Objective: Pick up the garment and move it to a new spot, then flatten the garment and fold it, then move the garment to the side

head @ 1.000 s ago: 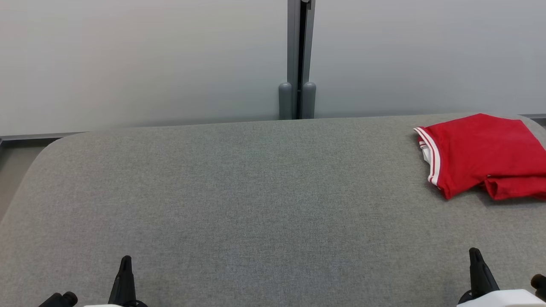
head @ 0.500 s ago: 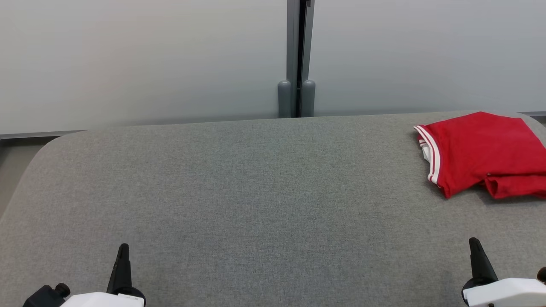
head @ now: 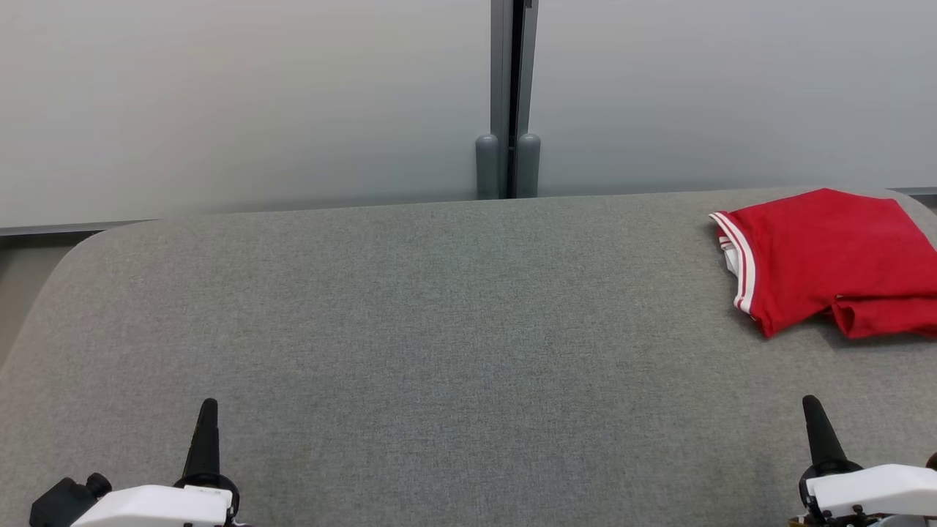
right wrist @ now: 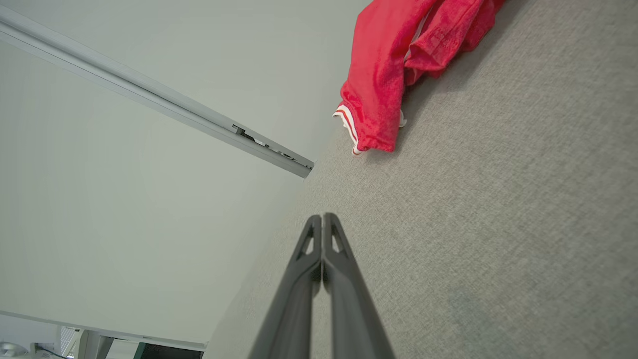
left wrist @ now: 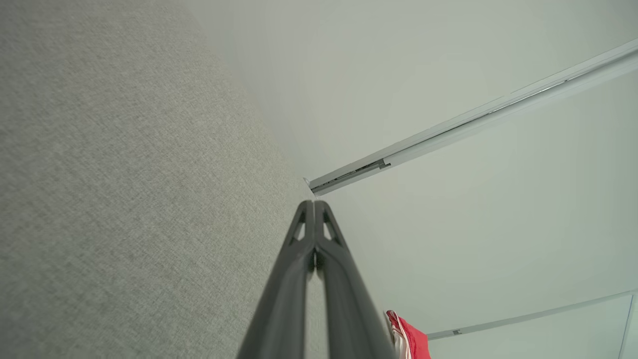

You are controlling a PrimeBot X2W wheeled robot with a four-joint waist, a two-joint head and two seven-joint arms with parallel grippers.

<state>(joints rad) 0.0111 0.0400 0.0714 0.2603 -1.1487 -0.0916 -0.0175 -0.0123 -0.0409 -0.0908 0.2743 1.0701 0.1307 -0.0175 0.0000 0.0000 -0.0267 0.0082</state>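
Note:
The garment (head: 831, 260) is red with white stripe trim, folded and lying at the far right of the grey fabric surface (head: 439, 329). It also shows at the top of the right wrist view (right wrist: 394, 75) and as a small red patch low in the left wrist view (left wrist: 411, 341). My left gripper (head: 207, 410) is at the lower left, shut and holding nothing (left wrist: 314, 207). At the lower right, well short of the garment, my right gripper (head: 811, 406) is shut and holds nothing (right wrist: 322, 219).
A pale wall runs behind the surface, with a grey vertical post (head: 510, 102) at its middle. The surface's rounded left corner (head: 80, 245) drops to a floor strip. Bare grey fabric stretches between the grippers.
Both grippers have come further up into the head view, with more of their white bodies showing. The picture has shifted slightly. The garment lies as before.

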